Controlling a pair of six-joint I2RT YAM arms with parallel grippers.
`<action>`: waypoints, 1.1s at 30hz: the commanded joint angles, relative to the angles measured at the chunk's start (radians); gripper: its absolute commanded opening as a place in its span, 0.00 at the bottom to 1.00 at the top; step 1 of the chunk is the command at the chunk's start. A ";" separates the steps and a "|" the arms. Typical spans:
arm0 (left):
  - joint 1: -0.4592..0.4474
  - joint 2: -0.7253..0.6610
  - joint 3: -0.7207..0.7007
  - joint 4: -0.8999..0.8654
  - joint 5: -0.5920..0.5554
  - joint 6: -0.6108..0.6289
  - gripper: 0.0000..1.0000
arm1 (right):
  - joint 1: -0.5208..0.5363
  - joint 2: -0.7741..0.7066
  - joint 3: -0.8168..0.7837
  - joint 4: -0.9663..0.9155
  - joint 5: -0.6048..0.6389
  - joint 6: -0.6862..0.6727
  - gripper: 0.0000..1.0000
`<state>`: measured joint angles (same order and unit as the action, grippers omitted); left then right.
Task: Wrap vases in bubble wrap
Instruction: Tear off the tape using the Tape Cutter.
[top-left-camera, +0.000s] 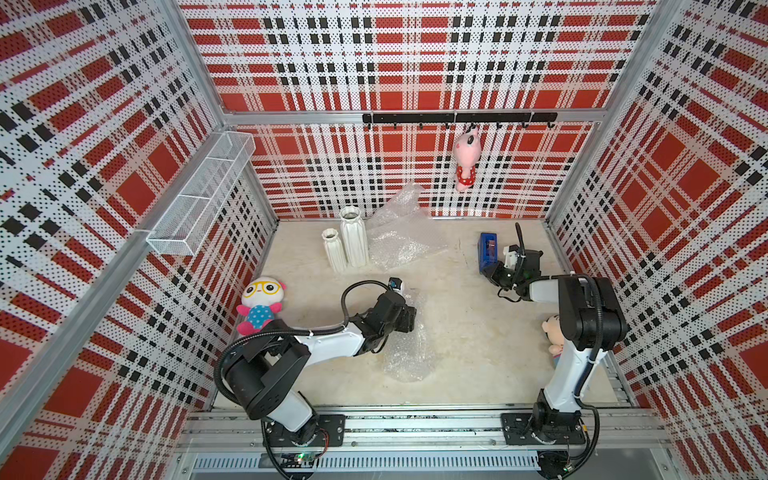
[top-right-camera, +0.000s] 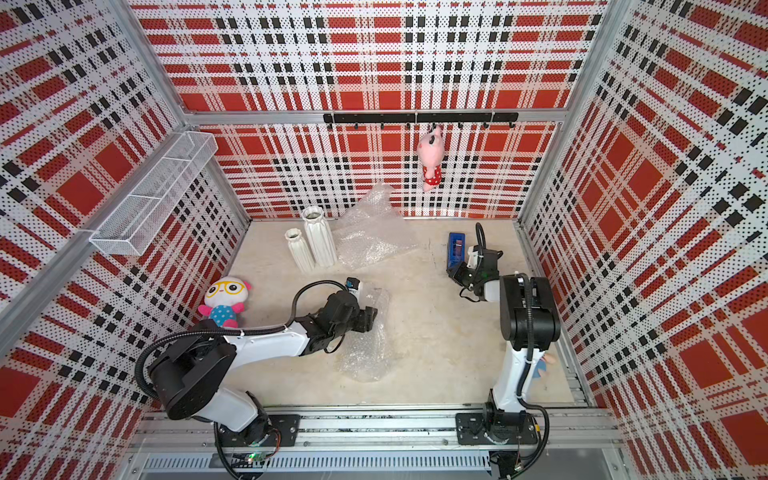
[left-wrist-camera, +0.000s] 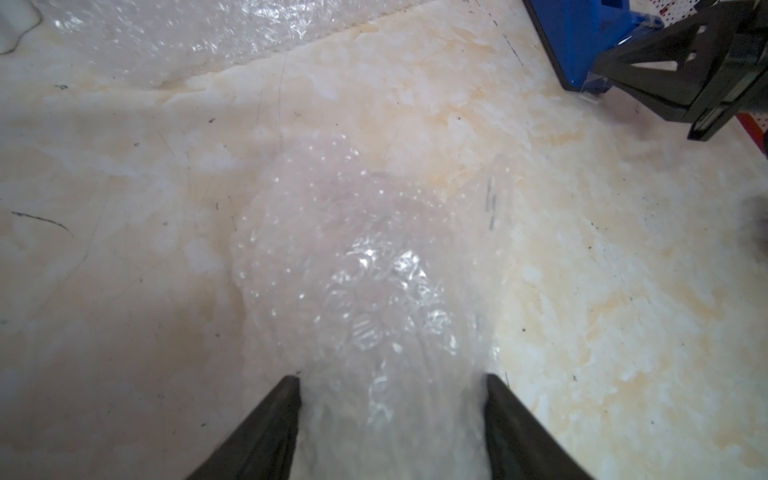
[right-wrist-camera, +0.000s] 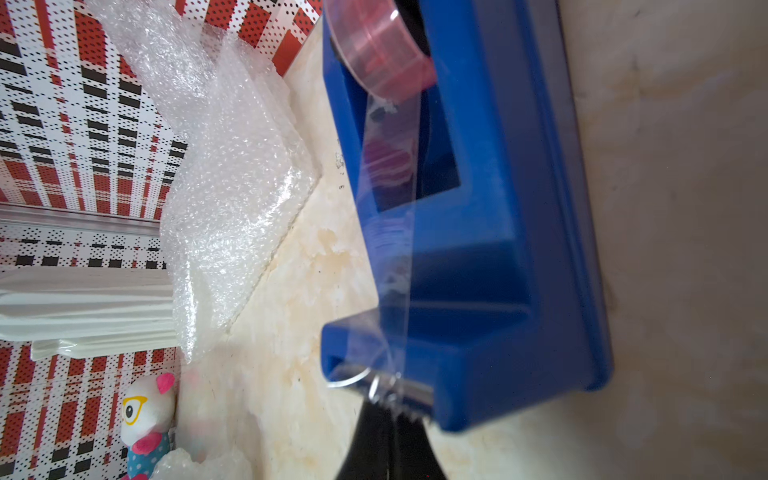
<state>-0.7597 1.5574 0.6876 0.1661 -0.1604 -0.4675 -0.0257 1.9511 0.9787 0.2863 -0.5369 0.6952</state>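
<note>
We see two white ribbed vases standing upright, close together, near the back edge of the desk (top-left-camera: 478, 353), left of its middle: the short vase (top-left-camera: 334, 250) in front, the taller vase (top-left-camera: 354, 237) just behind it. Just beside the taller one lies a loose sheet of bubble wrap (top-left-camera: 405, 239), translucent and crinkled, its far part standing up at the back edge. Near the desk's middle lies a rolled bundle of bubble wrap (top-left-camera: 409, 353); we cannot tell what is inside.

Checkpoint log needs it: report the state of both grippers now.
Left gripper: closed on the bubble wrap roll, jaws wide.
Right gripper: closed at the tape dispenser cutter; whether it pinches tape cannot be told.
</note>
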 joint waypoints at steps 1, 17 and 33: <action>0.015 -0.005 -0.032 -0.065 -0.003 0.005 0.69 | 0.023 0.031 0.027 -0.140 0.034 -0.013 0.00; 0.028 -0.004 -0.042 -0.051 0.014 0.009 0.69 | 0.080 -0.164 -0.055 -0.155 0.013 -0.099 0.00; 0.008 0.027 -0.019 -0.048 0.041 0.018 0.69 | 0.381 -0.559 -0.198 -0.269 -0.075 -0.505 0.00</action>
<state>-0.7452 1.5471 0.6735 0.1764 -0.1341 -0.4652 0.3088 1.4303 0.7906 0.0727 -0.5907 0.3256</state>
